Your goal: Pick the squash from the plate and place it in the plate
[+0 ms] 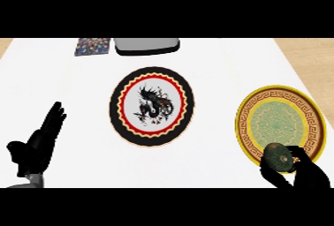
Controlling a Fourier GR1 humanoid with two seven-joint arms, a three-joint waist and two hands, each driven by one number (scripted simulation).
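Head view — dark green squash [279, 156], rounded, in right robot hand [301, 174].

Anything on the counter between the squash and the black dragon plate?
Nothing visible. The squash sits at the near edge of the yellow plate, with the right robot hand curled round it. Only bare white counter lies between there and the black dragon plate. The left robot hand rests far left.

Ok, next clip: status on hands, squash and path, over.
Right hand curled round squash at near rim of yellow plate. Left hand open, resting at left. Black dragon plate bare at centre; nothing between the plates.
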